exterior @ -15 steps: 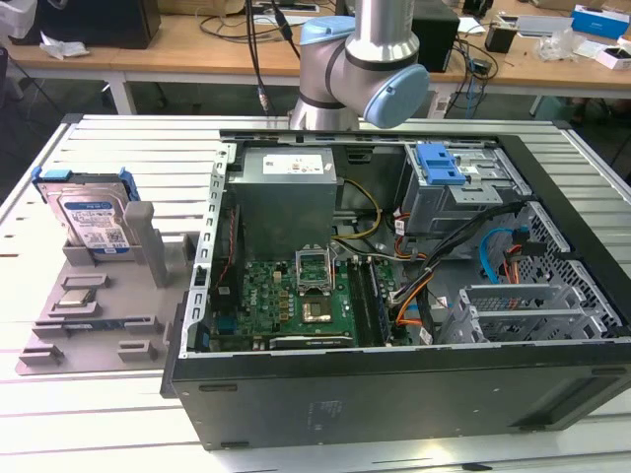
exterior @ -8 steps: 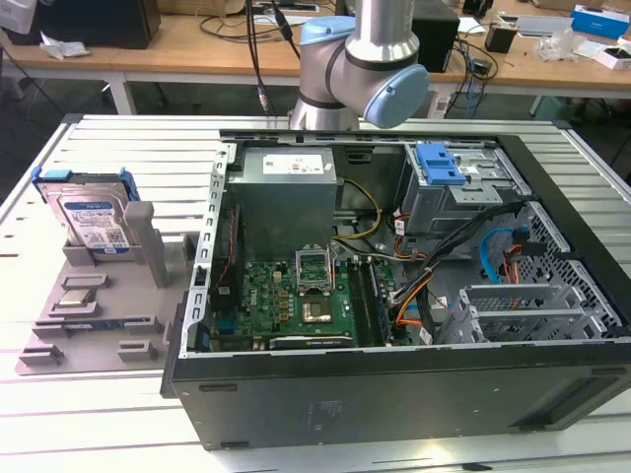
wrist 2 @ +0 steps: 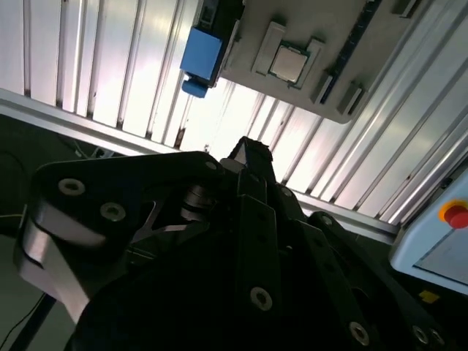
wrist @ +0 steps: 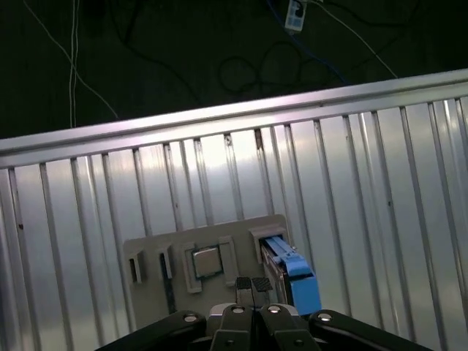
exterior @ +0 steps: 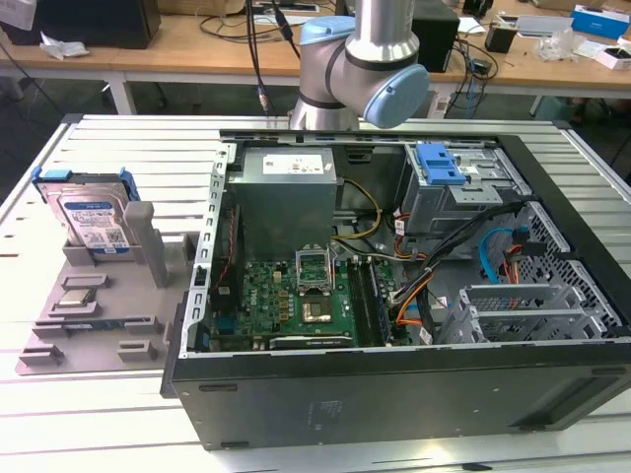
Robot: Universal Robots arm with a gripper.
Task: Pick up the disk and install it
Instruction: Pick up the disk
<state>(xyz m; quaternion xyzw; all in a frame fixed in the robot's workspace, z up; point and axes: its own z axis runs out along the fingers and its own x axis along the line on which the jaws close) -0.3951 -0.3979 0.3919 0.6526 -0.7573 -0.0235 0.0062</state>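
The approach step is being carried out. The disk [wrist: 294, 272], a flat silver hard drive in a bright blue plastic carrier, is being held upright by the grey slotted holder plate [wrist: 150, 248], well below the black claw [wrist: 252, 285] and slightly off its line. The claw's fingers [wrist: 244, 284] are being held pressed together, gripping nothing. By this judgement, a grasp is calling for parted fingers aligned over the carrier.

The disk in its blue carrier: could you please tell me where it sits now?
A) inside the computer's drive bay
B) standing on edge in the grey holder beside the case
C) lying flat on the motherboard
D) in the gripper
B: the disk stands on edge in the grey holder, at the exterior view's left of the open case.
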